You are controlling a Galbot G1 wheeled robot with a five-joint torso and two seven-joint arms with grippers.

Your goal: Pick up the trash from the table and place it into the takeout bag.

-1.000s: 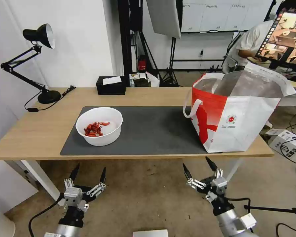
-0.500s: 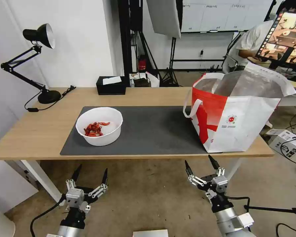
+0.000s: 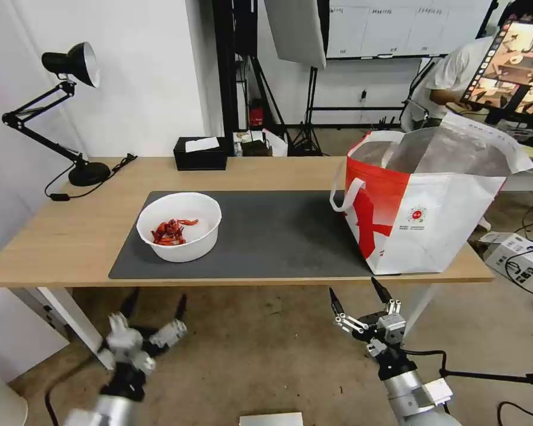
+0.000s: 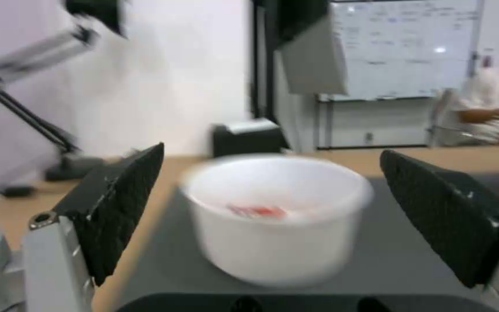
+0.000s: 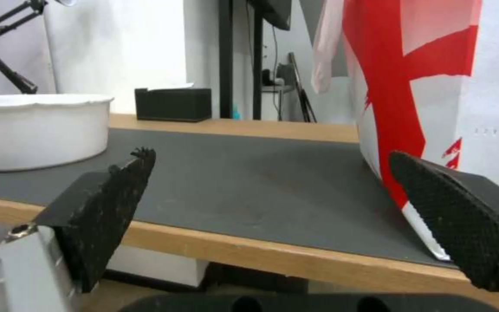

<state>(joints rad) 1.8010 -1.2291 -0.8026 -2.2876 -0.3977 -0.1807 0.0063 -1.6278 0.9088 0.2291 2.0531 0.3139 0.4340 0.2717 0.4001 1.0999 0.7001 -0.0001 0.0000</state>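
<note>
A white round bowl (image 3: 186,251) with red crayfish shells (image 3: 169,232) stands on the left part of the dark grey mat (image 3: 278,236) on the light-wood table (image 3: 71,236). The red-and-white takeout bag (image 3: 426,225) stands open at the table's right end, foil lining showing. My left gripper (image 3: 156,299) hangs open below the table's front edge, under the bowl, and blurred. In the left wrist view the bowl (image 4: 273,242) lies straight ahead between the spread fingers (image 4: 117,203). My right gripper (image 3: 355,290) is open below the edge near the bag (image 5: 411,86).
A black desk lamp (image 3: 71,106) stands at the table's far left with its cord on the wood. A black tissue box (image 3: 200,155) sits at the back edge. Studio stands, a monitor and a seated person are behind the table. Cables lie on the floor at right.
The left gripper is in motion and has shifted slightly up and to the left, now blurred. The right gripper has stayed at the same height. Bowl and bag have not moved.
</note>
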